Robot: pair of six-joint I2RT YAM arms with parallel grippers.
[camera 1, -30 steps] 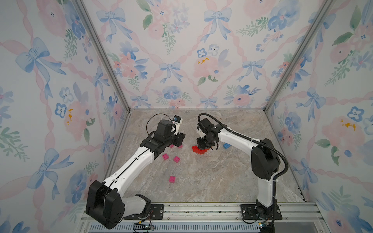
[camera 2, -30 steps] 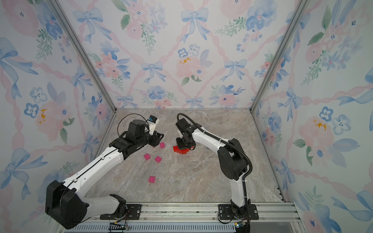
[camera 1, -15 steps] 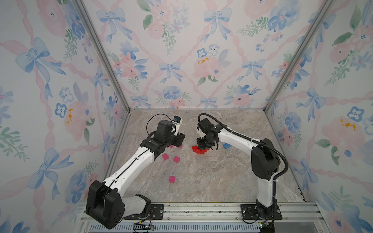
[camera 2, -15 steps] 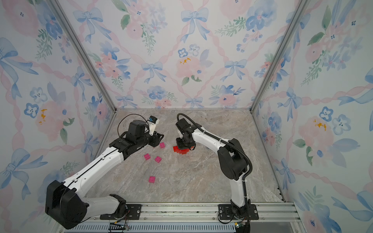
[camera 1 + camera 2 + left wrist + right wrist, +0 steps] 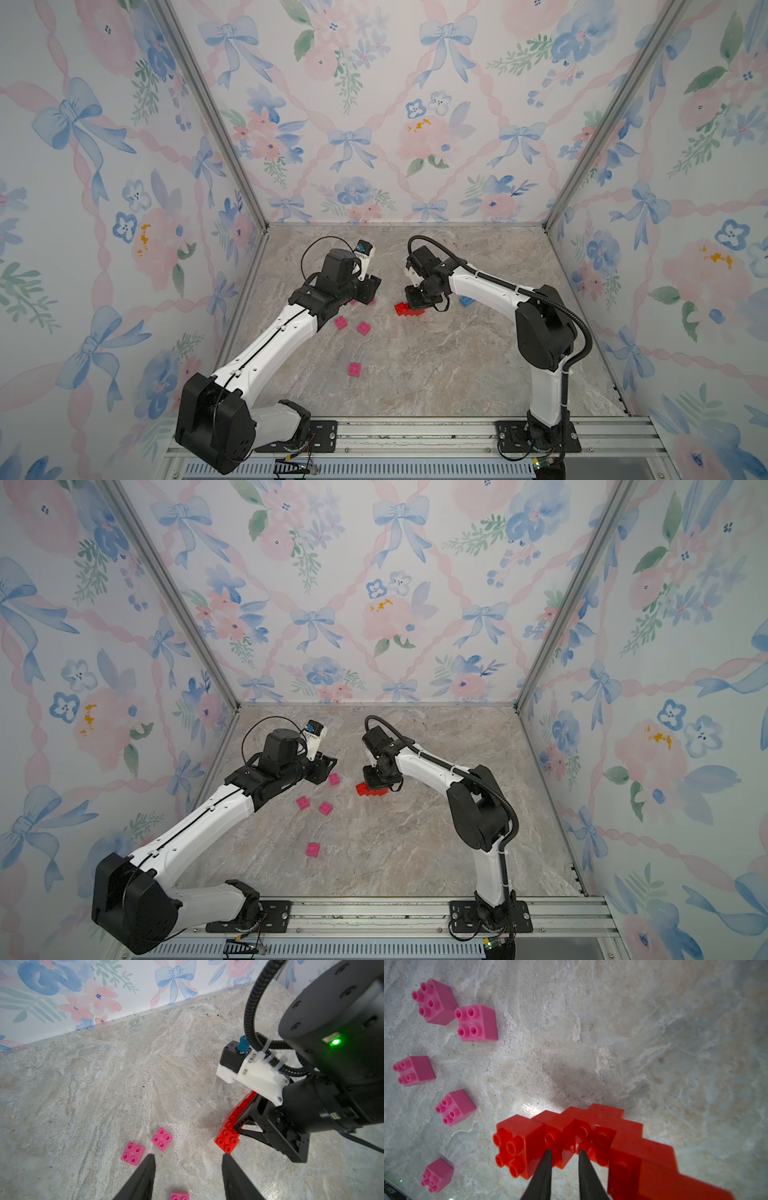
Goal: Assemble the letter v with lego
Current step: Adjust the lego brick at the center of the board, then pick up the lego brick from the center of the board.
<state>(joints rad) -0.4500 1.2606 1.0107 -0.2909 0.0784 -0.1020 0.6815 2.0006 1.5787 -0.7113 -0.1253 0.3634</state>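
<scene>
Right jaws closed narrow, tips pressing red stepped row (image 5: 401, 308); left jaws part-open, empty, over pink bricks (image 5: 364, 328) at row's 9 o'clock. Risk: unbraced row skids or splits

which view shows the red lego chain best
Right wrist view: the red lego chain is close up, studs and stepped joints clear. The left wrist view shows one end, the rest behind the right arm. In both top views it is tiny, half covered.

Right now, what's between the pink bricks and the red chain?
Nothing: bare tabletop separates the pink bricks from the red chain, per right wrist view.
</scene>
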